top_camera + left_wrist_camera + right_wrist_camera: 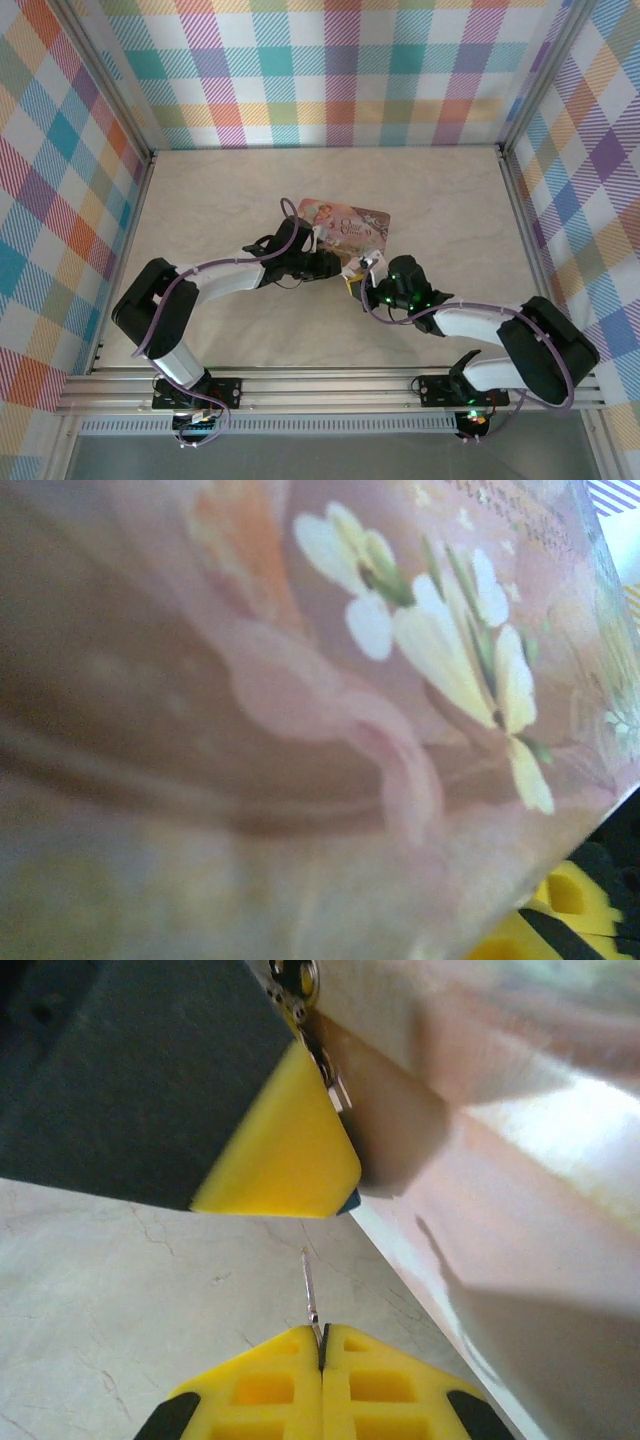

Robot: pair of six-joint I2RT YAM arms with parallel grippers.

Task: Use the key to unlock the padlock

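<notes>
Pale marbled table (120, 1280) below: the right gripper (322, 1332) — clenched on the key (310, 1290) — aims its blade straight ahead at the padlock (347, 1203), just beyond.

Tin (345, 222) at the middle of the table (220, 200). Left gripper (325, 262) at the tin's near edge; right gripper (323, 1340) just to its right, key (311, 1295) pinched between the fingertips and pointing toward the tin. One left finger pad (285, 1155) lies against the tin's side, padlock (349, 1203) tucked at the pad's corner.
</notes>
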